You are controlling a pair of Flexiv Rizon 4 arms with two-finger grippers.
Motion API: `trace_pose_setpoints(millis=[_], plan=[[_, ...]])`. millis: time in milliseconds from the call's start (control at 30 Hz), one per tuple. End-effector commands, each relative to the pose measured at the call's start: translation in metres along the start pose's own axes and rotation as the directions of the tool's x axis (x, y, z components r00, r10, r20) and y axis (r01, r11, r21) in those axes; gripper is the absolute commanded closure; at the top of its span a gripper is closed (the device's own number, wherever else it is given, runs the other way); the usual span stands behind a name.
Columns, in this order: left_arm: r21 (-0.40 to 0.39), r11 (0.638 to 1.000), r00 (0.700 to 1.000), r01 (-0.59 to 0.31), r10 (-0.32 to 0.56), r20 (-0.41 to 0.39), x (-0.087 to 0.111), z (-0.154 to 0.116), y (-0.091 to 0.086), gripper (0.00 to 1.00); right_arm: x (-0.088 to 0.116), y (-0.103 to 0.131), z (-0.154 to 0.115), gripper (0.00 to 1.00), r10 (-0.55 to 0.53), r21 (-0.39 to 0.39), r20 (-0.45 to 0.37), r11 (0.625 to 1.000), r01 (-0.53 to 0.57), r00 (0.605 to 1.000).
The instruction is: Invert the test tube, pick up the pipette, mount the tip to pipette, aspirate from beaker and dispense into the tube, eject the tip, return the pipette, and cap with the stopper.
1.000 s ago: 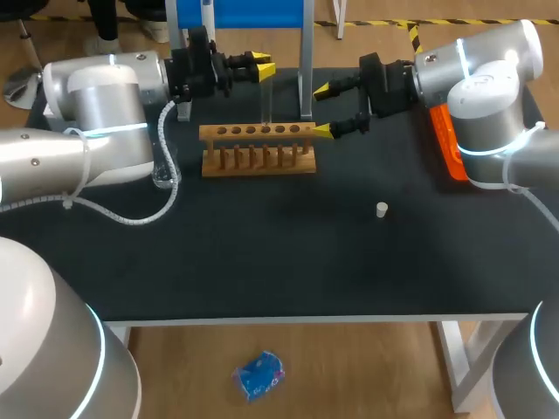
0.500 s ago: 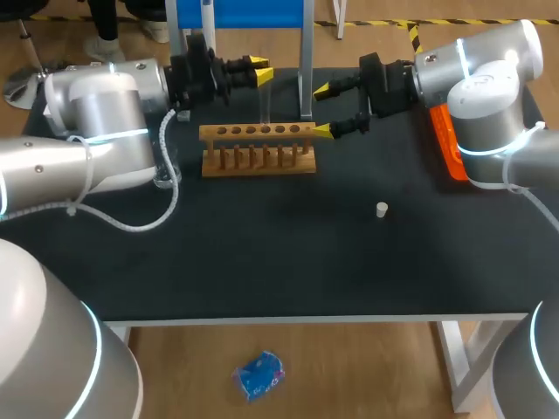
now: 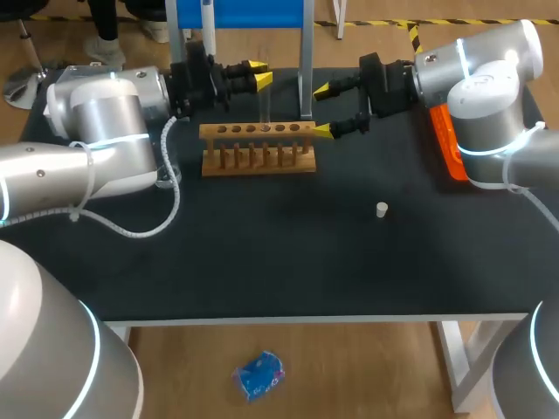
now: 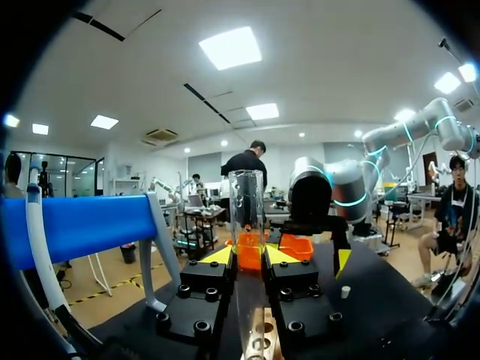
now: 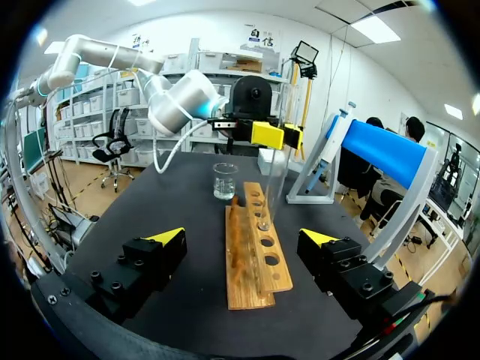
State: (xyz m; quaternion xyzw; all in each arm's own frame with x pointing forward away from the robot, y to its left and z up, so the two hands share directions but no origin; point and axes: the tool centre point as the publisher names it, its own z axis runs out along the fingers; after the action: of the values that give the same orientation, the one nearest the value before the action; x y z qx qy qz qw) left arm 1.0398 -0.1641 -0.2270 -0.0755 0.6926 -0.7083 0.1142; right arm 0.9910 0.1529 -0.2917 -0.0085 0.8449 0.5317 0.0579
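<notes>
Nearest me on the black table [image 3: 262,262] lies the small white stopper [image 3: 382,209], alone on the cloth and well apart from everything else; in my left wrist view it sits past the fingers, on the side of my other arm [image 4: 345,291]. Further out stands the wooden rack [image 3: 258,147], its row of holes facing up; my right wrist view looks along its length [image 5: 255,255]. At its left end, partly hidden under my left arm, stands the glass beaker [image 5: 224,180].

My right gripper [image 3: 322,110] hangs at the rack's right end with its two yellow tips spread wide and nothing between them; in its own view the fingers stand either side of the rack without touching it [image 5: 244,236]. Behind that arm, at the table's right edge, lies an orange box [image 3: 448,144].

My left gripper [image 3: 258,72] is above the rack's back edge, pinching the test tube [image 3: 264,100] from both sides near its upper end; the tube is clear and stands upright [image 4: 246,217], with the yellow tips pressed against the glass [image 4: 247,256]; its lower end reaches the row of holes [image 5: 274,187], though I cannot tell whether it sits in one or just above.

Farthest back rises the blue stand [image 3: 240,13] on metal legs.
</notes>
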Motion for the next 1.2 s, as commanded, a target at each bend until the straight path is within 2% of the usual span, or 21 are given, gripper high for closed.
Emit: trace_pose_setpoints(millis=[33, 567, 867, 1200], plan=[[0.004, 1.000, 1.000, 0.001, -0.001, 0.000, 0.003, -0.001, 0.001, 1.00, 0.000, -0.001, 0.000, 0.00, -0.001, -0.001, 0.000, 1.000, 0.001, 1.000], [0.015, 1.000, 1.000, -0.001, 0.000, 0.019, 0.020, -0.003, 0.010, 1.00, 0.000, -0.001, 0.000, 0.00, -0.001, -0.001, 0.000, 1.000, 0.001, 1.000], [0.049, 0.996, 0.996, -0.080, 0.078, 0.051, 0.014, -0.004, 0.011, 1.00, 0.000, -0.001, 0.000, 0.00, -0.001, -0.001, 0.000, 1.000, 0.001, 1.000], [0.057, 0.994, 0.995, -0.091, 0.088, 0.049, 0.010, -0.003, 0.017, 1.00, 0.000, -0.001, 0.000, 0.00, -0.001, -0.001, 0.000, 1.000, 0.001, 1.000]])
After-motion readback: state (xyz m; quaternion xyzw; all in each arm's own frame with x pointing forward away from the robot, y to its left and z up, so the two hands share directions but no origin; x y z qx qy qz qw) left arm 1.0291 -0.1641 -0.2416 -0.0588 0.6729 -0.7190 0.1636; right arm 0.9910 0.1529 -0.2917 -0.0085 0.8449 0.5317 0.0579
